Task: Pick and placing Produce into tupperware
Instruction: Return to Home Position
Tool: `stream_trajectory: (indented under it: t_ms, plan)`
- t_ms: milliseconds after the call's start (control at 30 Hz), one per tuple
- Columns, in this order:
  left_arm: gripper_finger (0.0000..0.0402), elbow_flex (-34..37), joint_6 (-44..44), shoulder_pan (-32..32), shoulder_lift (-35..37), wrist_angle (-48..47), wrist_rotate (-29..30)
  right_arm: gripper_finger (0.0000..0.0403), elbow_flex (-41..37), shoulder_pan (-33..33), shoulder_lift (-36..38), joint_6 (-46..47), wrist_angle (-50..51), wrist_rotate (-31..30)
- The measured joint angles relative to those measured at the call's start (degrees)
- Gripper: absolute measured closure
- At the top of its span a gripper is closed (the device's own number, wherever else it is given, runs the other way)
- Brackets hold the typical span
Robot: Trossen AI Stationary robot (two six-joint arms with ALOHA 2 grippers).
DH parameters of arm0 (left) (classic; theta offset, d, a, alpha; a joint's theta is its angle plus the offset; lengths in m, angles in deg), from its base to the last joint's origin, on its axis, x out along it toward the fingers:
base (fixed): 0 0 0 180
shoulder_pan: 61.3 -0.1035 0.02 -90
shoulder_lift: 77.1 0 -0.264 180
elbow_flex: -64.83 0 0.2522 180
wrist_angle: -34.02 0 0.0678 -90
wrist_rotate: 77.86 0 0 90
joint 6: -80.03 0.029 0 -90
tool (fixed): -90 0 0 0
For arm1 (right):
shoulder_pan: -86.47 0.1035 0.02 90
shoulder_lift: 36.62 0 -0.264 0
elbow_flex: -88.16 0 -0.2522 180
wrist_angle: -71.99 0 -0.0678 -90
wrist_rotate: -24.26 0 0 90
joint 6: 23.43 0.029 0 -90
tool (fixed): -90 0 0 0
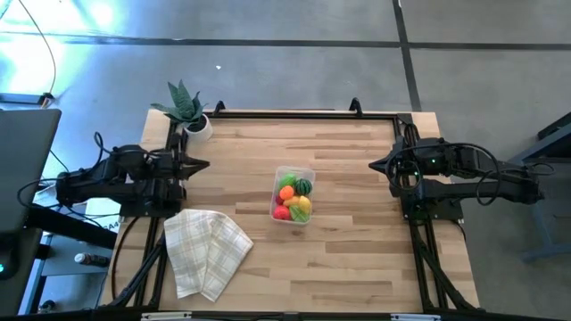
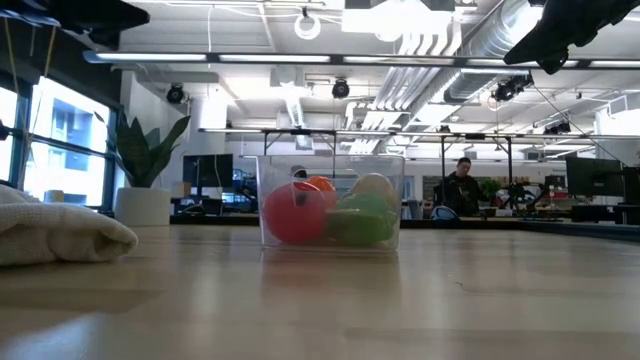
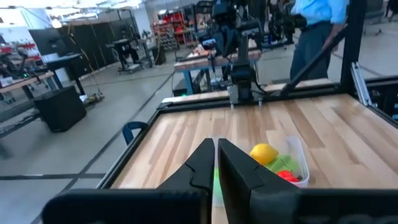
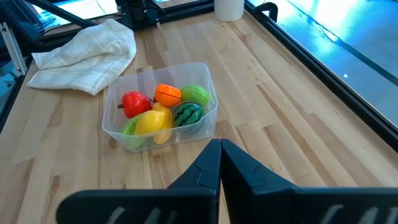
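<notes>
The tupperware stands near the table's middle, a clear tub resting on its base. Inside lies the produce: a red piece, a yellow one, an orange one, a light green one and a dark striped green one. My left gripper hangs shut over the table's left edge, pointing level toward the tub, nothing between its fingers. My right gripper waits shut over the right edge, tipped down toward the tub, fingers together. Both stand well apart from the tub.
A folded checked cloth lies at the near left. A potted green plant stands at the far left corner. A black frame rail runs round the table. A person stands beyond the table.
</notes>
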Motion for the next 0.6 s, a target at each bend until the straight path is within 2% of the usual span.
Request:
stream_trajectory:
  t_ms: [367,600]
  plan:
    - [0.0399,3.98,-1.91,0.00,6.89,0.04,-0.02,0.0403,0.00,-0.01,0.00,0.00,0.00,0.00]
    - [0.0399,6.06,-3.26,0.00,8.25,-0.13,-0.66,0.0403,0.00,0.00,0.00,0.00,0.00,0.00]
